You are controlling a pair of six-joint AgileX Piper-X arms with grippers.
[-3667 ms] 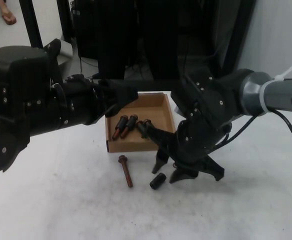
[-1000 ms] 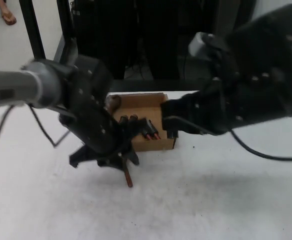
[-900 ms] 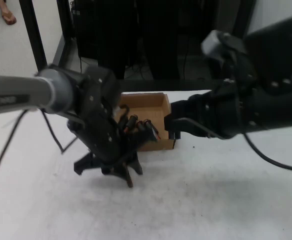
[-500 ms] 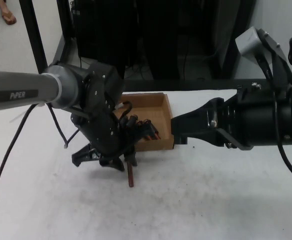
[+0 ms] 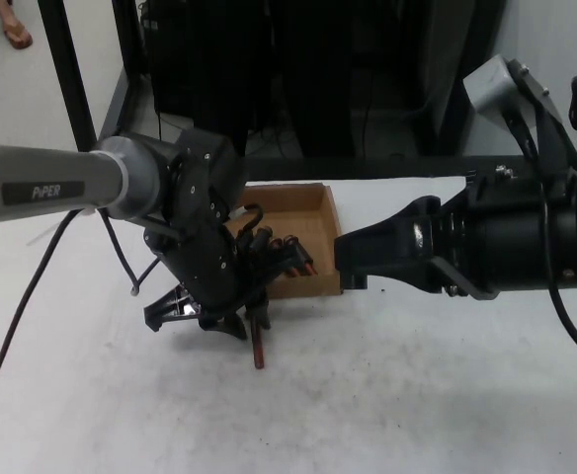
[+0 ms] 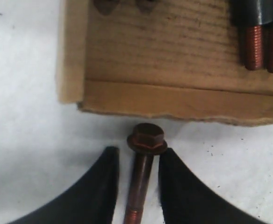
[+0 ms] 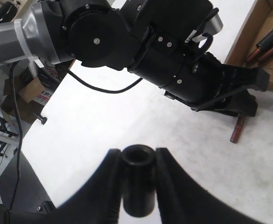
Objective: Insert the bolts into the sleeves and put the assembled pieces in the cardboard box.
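Just in front of the cardboard box (image 5: 303, 209) (image 6: 174, 100), a bolt (image 5: 258, 348) (image 6: 143, 172) lies flat on the white desk (image 5: 417, 395), its hex head close to the box's near wall. Down at the desk, the left fingers (image 6: 99, 186) straddle its shank right behind the head. They are slightly parted, with a sliver of desk showing on each side, so nothing is gripped. Inside the box lie the assembled pieces (image 5: 287, 255) (image 6: 262, 42), threaded ends showing. Beside the box and above the desk, the right fingers (image 7: 107, 186) (image 5: 368, 252) are pinched on a black sleeve (image 7: 138, 186), its open bore pointing out past the tips.
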